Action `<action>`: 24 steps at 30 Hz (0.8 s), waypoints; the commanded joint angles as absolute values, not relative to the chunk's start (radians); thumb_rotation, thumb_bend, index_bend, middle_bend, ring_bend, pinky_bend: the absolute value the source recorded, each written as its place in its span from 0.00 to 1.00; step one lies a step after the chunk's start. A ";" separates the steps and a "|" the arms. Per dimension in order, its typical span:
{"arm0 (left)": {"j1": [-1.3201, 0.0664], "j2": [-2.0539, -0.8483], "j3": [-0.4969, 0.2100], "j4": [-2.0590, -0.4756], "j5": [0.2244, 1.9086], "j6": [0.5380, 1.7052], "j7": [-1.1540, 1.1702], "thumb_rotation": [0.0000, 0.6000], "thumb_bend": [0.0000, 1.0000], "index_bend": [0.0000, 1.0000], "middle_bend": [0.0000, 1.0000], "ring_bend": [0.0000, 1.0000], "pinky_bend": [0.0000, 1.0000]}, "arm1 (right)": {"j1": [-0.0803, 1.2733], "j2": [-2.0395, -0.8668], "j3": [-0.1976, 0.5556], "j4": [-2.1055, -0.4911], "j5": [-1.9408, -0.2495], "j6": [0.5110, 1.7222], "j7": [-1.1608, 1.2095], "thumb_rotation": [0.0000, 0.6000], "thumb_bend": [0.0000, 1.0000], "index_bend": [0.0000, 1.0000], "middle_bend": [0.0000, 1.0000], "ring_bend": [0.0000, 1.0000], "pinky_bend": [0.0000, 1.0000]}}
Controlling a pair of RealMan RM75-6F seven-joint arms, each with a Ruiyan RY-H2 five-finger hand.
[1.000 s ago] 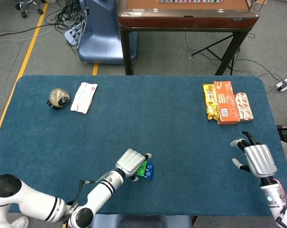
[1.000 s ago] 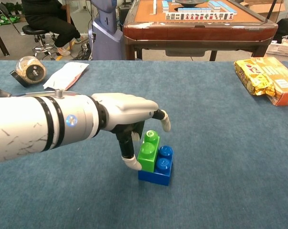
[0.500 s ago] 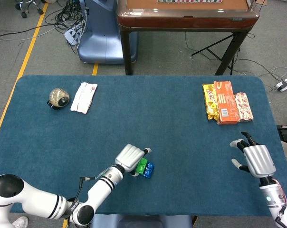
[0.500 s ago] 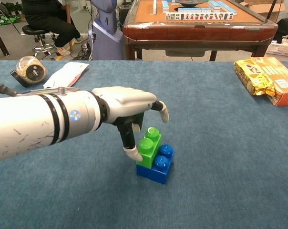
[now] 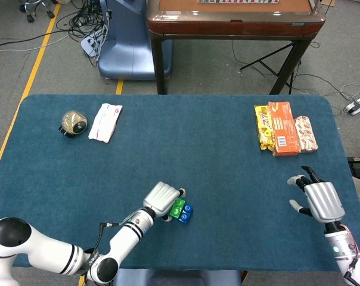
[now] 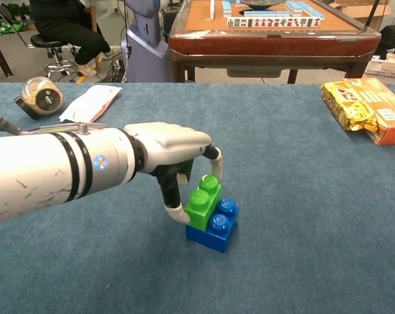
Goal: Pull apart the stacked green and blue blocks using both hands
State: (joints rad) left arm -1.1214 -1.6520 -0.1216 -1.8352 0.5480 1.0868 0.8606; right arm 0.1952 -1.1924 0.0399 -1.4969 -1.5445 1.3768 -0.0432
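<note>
A green block [image 6: 201, 205] is stacked on a blue block [image 6: 216, 228] near the table's front edge, about midway along it; the head view shows the green block [image 5: 177, 208] and the blue block [image 5: 186, 212] there too. My left hand [image 6: 172, 152] reaches over the stack from the left. Its thumb [image 6: 175, 212] presses the green block's near left side and a curled finger [image 6: 215, 167] comes down at its far end, so it pinches the green block. The stack still rests on the table. My right hand [image 5: 320, 200] hovers far to the right with fingers spread, holding nothing.
A round jar [image 5: 73, 122] and a white packet [image 5: 105, 121] lie at the far left. Snack packs [image 5: 284, 127] lie at the far right. A wooden mahjong table [image 5: 233, 22] stands beyond the far edge.
My left hand's finger has curled down over the green block's far end and the thumb has closed in. The stack turned and slid slightly. The right hand barely moved.
</note>
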 commanded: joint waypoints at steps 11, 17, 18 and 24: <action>-1.122 -1.650 -0.114 -1.834 0.559 1.085 0.842 1.00 0.01 0.46 1.00 1.00 1.00 | 0.198 -1.200 0.038 -1.485 -1.544 1.373 -0.033 1.00 0.17 0.41 0.43 0.46 0.60; -1.118 -1.651 -0.109 -1.830 0.574 1.076 0.824 1.00 0.01 0.49 1.00 1.00 1.00 | 0.199 -1.203 0.037 -1.482 -1.544 1.371 -0.029 1.00 0.17 0.41 0.43 0.46 0.60; -1.116 -1.651 -0.108 -1.830 0.579 1.075 0.818 1.00 0.01 0.50 1.00 1.00 1.00 | 0.199 -1.204 0.037 -1.482 -1.545 1.371 -0.028 1.00 0.17 0.41 0.43 0.46 0.60; -1.084 -1.640 -0.105 -1.832 0.643 1.062 0.743 1.00 0.01 0.54 1.00 1.00 1.00 | 0.203 -1.205 0.040 -1.483 -1.550 1.374 -0.021 1.00 0.17 0.41 0.43 0.46 0.60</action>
